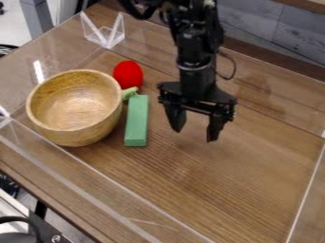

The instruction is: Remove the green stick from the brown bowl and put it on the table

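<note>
The green stick [136,121] lies flat on the table [241,180], just right of the brown bowl [75,106] and touching or nearly touching its rim. The bowl is empty. My gripper [195,125] points straight down a little to the right of the stick, its two fingers spread apart with nothing between them. It hovers just above the tabletop, clear of the stick.
A red ball [127,73] sits behind the stick, next to the bowl's far rim. Low clear acrylic walls [152,214] edge the table; a clear corner piece [105,31] stands at the back left. Bare wood lies right of the gripper.
</note>
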Motion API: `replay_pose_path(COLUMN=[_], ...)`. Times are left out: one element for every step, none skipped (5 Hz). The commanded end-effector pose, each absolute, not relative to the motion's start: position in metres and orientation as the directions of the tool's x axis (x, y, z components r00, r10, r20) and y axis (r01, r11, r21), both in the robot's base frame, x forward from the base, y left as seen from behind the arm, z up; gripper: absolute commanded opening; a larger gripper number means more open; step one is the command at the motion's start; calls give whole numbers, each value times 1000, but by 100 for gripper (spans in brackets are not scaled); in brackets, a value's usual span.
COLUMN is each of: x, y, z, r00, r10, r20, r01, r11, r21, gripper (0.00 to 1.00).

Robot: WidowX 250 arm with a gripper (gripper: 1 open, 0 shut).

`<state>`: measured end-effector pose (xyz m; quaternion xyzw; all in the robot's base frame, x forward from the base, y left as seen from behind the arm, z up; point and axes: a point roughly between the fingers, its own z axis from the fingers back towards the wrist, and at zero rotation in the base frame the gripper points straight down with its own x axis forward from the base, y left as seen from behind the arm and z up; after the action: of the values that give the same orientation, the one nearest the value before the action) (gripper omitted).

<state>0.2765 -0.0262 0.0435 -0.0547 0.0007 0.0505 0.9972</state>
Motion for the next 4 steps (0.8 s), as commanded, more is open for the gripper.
replay_pose_path(x=[288, 287, 289, 287], y=[-38, -47, -46, -43], z=[67, 63, 57, 48], r00=[988, 980, 991, 997], r10=[138, 181, 111, 32], r20=[76, 79, 80, 69], r01=[-128, -171, -101, -25], r11=[984, 978, 989, 995], r21=[-123, -118, -112, -100], gripper=[100, 100, 0, 0])
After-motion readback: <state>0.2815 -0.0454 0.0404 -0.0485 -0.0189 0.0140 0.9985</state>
